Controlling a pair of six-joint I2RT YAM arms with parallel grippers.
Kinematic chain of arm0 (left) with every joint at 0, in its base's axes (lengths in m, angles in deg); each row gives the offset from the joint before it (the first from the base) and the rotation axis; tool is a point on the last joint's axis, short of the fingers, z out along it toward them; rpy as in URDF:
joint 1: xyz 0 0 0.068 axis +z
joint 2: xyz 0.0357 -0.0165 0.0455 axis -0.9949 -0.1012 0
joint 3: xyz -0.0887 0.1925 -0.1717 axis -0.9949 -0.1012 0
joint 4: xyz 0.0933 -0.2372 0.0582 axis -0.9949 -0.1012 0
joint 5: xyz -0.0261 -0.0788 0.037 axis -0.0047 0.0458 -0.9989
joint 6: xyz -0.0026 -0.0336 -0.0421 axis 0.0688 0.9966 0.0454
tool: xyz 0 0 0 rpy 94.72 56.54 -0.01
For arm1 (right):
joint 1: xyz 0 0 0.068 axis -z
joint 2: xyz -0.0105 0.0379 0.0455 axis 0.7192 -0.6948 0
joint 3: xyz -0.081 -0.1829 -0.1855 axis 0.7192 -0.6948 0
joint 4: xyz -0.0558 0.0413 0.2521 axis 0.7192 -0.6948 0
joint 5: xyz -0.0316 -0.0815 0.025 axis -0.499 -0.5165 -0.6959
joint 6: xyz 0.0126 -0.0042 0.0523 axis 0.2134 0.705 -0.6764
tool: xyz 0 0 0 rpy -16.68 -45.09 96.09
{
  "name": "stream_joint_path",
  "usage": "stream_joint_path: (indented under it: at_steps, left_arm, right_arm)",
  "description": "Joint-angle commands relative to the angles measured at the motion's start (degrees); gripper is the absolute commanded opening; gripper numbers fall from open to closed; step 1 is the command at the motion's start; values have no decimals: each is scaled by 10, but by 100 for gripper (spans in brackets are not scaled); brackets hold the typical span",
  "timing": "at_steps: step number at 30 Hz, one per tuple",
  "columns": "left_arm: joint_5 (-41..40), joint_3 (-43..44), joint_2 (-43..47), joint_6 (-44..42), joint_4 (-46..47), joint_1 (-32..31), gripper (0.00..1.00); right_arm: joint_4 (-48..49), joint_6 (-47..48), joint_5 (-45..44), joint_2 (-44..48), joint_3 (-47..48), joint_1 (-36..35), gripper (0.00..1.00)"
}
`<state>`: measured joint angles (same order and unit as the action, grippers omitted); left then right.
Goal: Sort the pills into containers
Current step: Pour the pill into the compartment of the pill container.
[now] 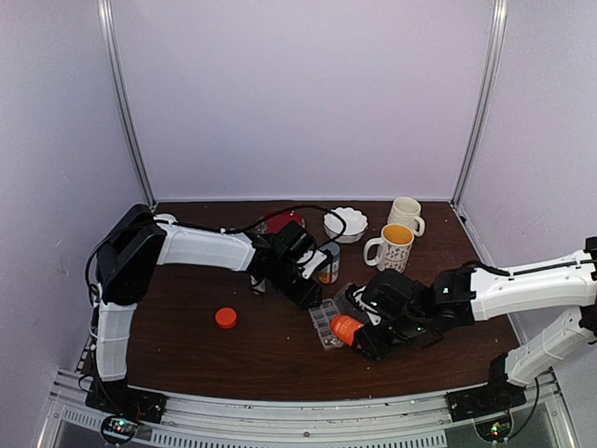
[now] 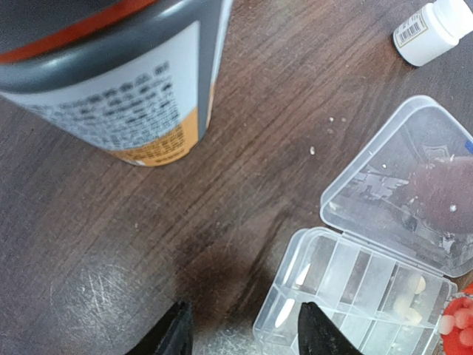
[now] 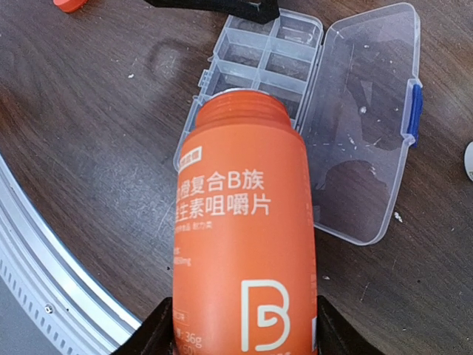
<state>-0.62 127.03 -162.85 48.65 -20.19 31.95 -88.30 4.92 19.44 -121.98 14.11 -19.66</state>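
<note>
Tilting the orange bottle, clamped in the right gripper, over the organizer box to spill pills, left gripper parted beside it.

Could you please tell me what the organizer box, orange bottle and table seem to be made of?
The organizer box: clear glossy plastic, see-through with glints; orange bottle: likely plastic, smooth satin, printed lettering; table: dark wood or wood-look laminate, grain, scratches.
</note>
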Motion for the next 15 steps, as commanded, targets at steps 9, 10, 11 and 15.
stream_joint_path:
  at_steps: [9, 10, 11, 15]
  left_arm:
    - [-6, 6, -9, -2, -16, -4, 51]
    - [-6, 6, -10, -2, -16, -5, 51]
    - [-7, 6, -10, -1, -16, -4, 51]
    - [-6, 6, -10, -2, -16, -4, 51]
  right_arm:
    - [61, -1, 32, 19, -20, -4, 0]
    - [48, 2, 34, 9, -16, -4, 0]
    - [19, 8, 34, -6, 3, -4, 0]
    - [56, 6, 47, 2, -11, -6, 0]
